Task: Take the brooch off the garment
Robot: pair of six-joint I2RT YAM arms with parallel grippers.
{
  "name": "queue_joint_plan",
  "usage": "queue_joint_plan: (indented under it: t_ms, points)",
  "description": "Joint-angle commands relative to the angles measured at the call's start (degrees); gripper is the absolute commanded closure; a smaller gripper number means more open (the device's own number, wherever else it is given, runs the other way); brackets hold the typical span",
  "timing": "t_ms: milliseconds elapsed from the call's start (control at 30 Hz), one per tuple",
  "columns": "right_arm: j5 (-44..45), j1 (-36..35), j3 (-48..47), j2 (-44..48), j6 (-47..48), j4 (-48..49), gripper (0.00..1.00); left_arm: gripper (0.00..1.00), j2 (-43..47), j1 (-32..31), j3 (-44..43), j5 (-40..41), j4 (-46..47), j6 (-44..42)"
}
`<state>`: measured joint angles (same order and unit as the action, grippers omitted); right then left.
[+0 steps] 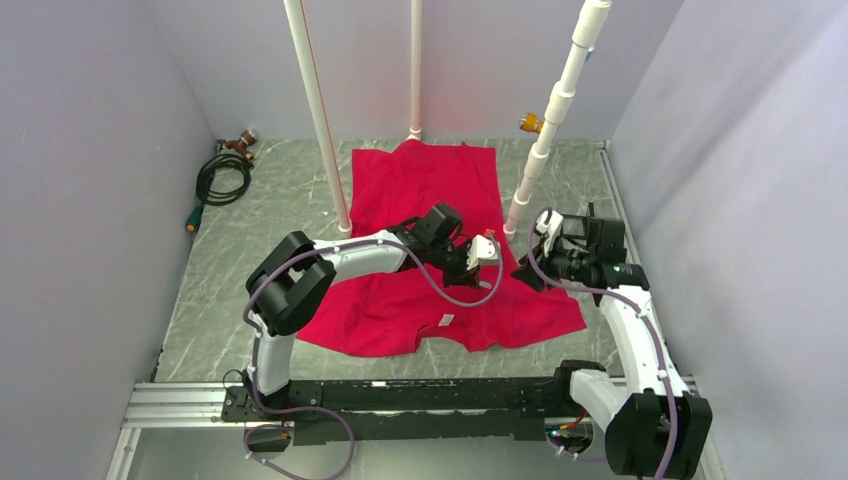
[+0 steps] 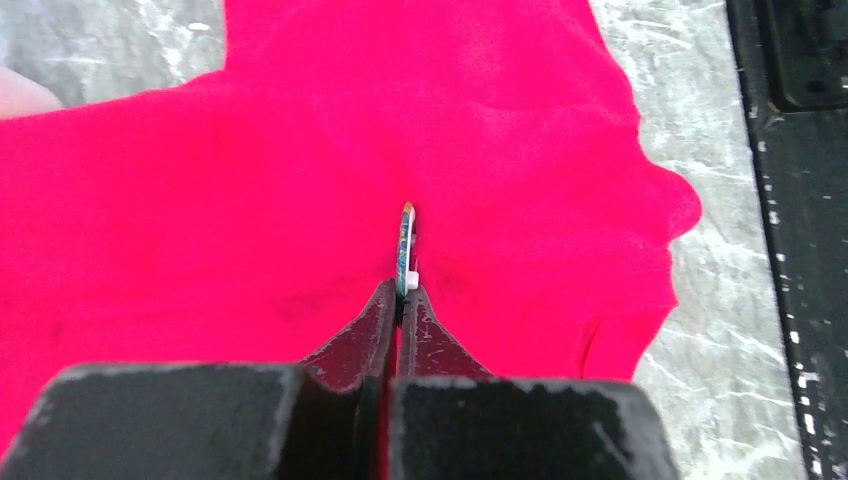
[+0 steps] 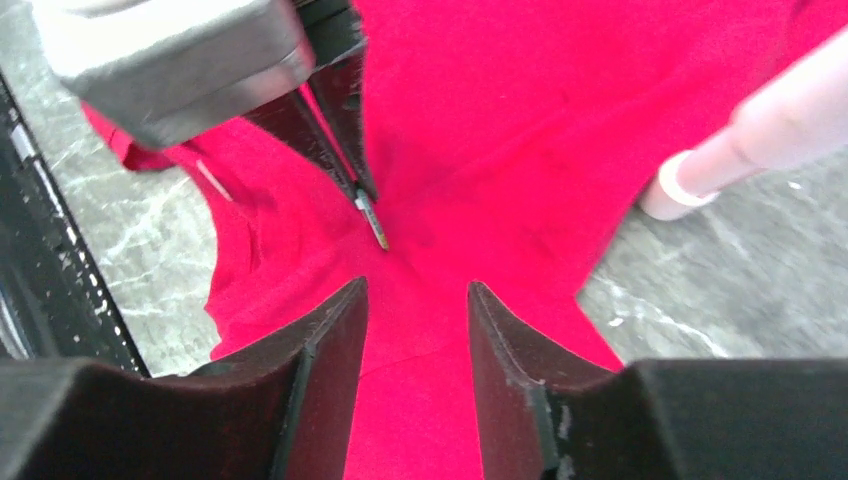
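The left gripper (image 2: pixel 402 295) is closed tightly on the brooch (image 2: pixel 405 240). Its two jaws meet on the lower edge of the disc and hold it standing on its edge, over the middle of the garment (image 2: pixel 500 130). From the left wrist camera the brooch shows only as a thin dark strip with a pale rim, and a small white piece sits at the fingertips. Its face is not visible. It is not possible to tell if the brooch touches the red cloth under it or is free of it.

The right gripper (image 3: pixel 417 290) is just beside it. Its jaws are apart with only red cloth between them, and it holds nothing.

In the top view the brooch is a small pale piece at the left gripper's fingertips. The garment lies flat on the marble table (image 1: pixel 260 200), and a white pipe (image 3: pixel 740 140) stands at its edge. The white label (image 1: pixel 447 320) at the neckline is too small to read.
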<state>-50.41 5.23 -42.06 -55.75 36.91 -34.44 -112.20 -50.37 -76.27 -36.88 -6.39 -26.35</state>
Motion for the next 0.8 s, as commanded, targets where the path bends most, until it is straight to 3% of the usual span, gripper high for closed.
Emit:
queue_joint_plan:
  t_ms: [0, 267, 467, 767]
  points:
    - [-7.11, -1.77, 4.55, 0.18, 7.57, 2.57, 0.58, 1.00, -1.40, 0.66, -3.99, -8.74, -3.78, 2.44]
    - [-7.84, -4.88, 7.54, -1.50, 10.24, 7.03, 0.62, 1.00, -3.24, 1.92, -6.75, -14.17, -5.92, 4.89]
    - [-4.92, -11.53, 9.00, -2.78, 10.28, 10.07, 0.63, 1.00, -3.74, 1.97, -7.39, -15.14, -6.49, 4.74]
    - [-3.29, -12.28, 10.08, -3.78, 11.03, 11.42, 0.68, 1.00, -3.64, 2.11, -7.31, -16.09, -6.04, 4.92]
